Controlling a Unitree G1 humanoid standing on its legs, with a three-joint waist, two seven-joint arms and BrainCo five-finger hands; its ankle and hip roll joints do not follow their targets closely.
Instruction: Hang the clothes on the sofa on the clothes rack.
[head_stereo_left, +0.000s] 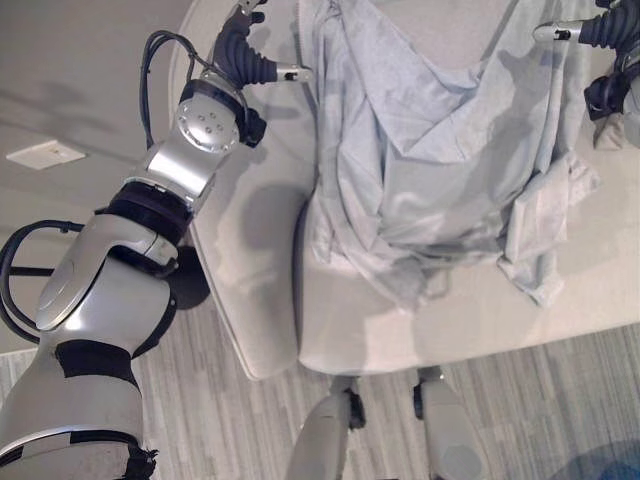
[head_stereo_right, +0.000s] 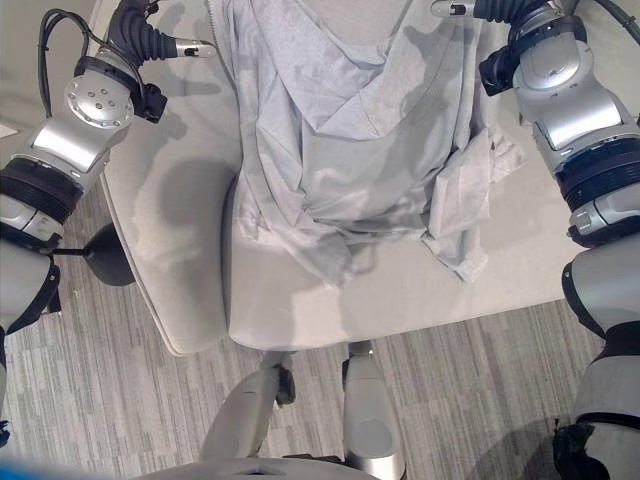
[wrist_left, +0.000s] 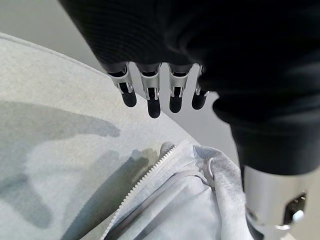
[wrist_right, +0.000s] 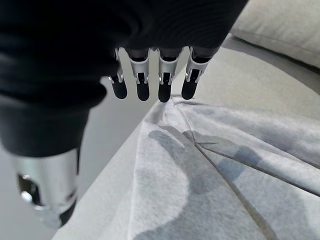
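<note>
Between my two hands, across the upper middle of the frame, lay the grey zip jacket (head_stereo_left: 430, 160) on the sofa (head_stereo_left: 250, 250); left hand (head_stereo_left: 243, 50) and right hand (head_stereo_right: 500, 10), fingers apart, flanked its shoulders.

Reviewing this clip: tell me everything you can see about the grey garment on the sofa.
The garment is pale grey, soft-looking cloth with a white zip along one front edge. It lies spread and rumpled over the sofa, creased, with its lower folds bunched near the seat's front. The left hand hovers with straight fingers over its zip corner; the right hand hovers likewise over the opposite upper edge. Neither hand grips it.
</note>
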